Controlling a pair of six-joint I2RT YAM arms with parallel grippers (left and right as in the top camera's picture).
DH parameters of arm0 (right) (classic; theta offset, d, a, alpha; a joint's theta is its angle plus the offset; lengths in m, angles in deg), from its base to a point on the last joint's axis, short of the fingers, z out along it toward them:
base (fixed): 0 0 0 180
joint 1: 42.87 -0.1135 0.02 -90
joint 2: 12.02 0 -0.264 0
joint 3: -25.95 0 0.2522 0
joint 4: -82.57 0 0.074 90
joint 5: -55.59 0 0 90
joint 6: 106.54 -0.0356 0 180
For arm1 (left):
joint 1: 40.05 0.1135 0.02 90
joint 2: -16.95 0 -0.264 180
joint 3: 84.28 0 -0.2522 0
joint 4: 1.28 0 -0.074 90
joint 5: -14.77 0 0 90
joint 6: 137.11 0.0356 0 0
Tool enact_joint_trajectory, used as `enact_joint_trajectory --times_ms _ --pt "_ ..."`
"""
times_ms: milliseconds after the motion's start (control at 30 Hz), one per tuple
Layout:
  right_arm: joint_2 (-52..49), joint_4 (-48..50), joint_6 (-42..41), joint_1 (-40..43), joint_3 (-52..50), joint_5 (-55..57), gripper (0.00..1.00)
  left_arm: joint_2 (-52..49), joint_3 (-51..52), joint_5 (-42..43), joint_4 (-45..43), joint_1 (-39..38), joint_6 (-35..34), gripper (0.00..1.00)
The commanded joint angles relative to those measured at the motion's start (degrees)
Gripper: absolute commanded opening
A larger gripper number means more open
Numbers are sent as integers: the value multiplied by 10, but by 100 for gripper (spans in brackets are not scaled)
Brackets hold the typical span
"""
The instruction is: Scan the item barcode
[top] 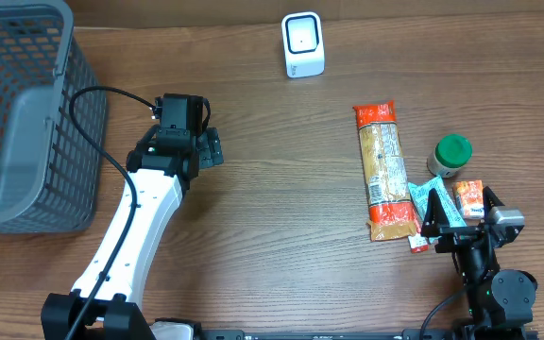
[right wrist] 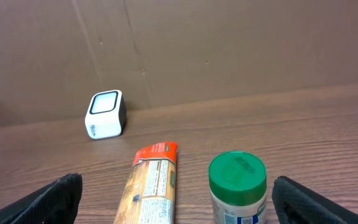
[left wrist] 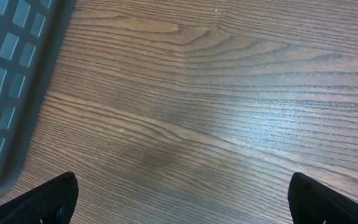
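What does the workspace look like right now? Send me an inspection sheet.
Surface: wood-grain table, no spills seen.
Job's things: white scanner upright at the far edge; pasta packet, green-lidded jar, teal packet and orange box grouped on the right.
Clutter: grey basket at the left.
End effectors: left end effector open over bare wood, holding nothing; right end effector open by the grouped items, holding nothing.
Cables: black cable loops from the left arm beside the basket.
Surroundings: brown cardboard wall behind the table.
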Motion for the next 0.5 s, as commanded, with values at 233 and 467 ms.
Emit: enact_joint_trajectory --times_ms 233,467 --pt "5 3 -2 4 -6 -4 100 8 -3 -10 -2 3 5 100" --pt "5 3 -2 4 -6 -4 100 130 -3 -10 0 3 5 100"
